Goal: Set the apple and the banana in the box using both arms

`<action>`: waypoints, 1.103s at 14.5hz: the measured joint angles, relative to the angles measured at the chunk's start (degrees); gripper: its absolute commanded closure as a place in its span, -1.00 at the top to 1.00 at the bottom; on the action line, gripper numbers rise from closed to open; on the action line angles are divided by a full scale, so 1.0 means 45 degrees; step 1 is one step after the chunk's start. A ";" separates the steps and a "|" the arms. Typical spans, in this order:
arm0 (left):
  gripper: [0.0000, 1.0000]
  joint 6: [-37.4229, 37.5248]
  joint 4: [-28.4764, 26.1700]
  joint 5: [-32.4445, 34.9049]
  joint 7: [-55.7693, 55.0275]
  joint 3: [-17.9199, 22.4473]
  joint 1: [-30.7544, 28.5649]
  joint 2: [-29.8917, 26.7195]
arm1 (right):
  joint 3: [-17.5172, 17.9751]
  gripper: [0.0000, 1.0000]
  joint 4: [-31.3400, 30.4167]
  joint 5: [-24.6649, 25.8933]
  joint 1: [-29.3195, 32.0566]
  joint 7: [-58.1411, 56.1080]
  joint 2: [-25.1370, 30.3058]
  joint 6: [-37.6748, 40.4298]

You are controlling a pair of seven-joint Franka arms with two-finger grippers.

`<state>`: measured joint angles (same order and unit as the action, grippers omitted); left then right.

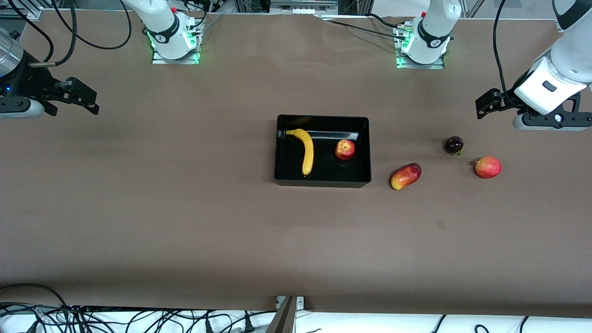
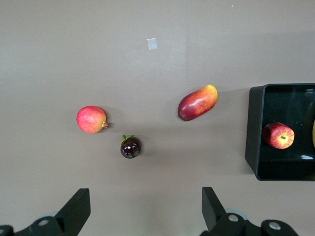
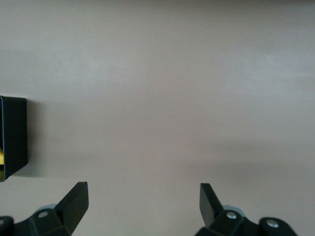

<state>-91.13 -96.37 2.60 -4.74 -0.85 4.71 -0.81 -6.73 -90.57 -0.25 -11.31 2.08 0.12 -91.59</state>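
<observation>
The banana (image 1: 304, 151) and the apple (image 1: 345, 149) both lie inside the box (image 1: 323, 180), well apart from each other, the banana at the right arm's end and the apple at the left arm's end. Judged from that, the task looks finished.

The left gripper (image 1: 486, 105) hangs over bare table at the left arm's end of the table, fingers (image 2: 75, 210) spread wide and holding nothing. The right gripper (image 1: 82, 99) hangs over bare table at the right arm's end, its fingers (image 3: 74, 204) likewise apart and empty. Both arms wait, well clear of the box.

Little can go wrong now, but three other fruits sit on the table between the box and the left gripper: a mango (image 1: 405, 176) just beside the box, a dark plum (image 1: 453, 144) and a pink-red fruit (image 1: 487, 167) (this last resembles the apple). The likeliest slip would be the left arm taking one of these for a task fruit and adding it to the box. A low sweep by that arm could also knock the round ones rolling. The apple, being round, could roll inside the box if the box were bumped, though the walls should keep it in.
</observation>
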 measured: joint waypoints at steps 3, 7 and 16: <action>1.00 -0.0020 0.0218 0.0000 0.0112 0.0077 -0.0001 0.0115 | 0.0000 1.00 0.0000 0.0000 0.0000 0.0000 0.0000 0.0000; 1.00 0.0081 0.1068 0.0000 0.0118 0.0186 -0.0012 0.0703 | 0.0103 1.00 0.0000 0.0000 -0.0001 0.0000 0.0000 0.0000; 1.00 0.0177 0.1256 0.0000 0.0212 0.0215 -0.0048 0.0851 | 0.0157 1.00 0.0000 0.0000 -0.0001 -0.0007 -0.0001 -0.0004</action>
<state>-90.33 -90.72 2.60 -3.79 0.12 4.50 3.02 -6.03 -90.57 -0.25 -11.32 2.05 0.11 -91.61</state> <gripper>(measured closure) 0.000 0.000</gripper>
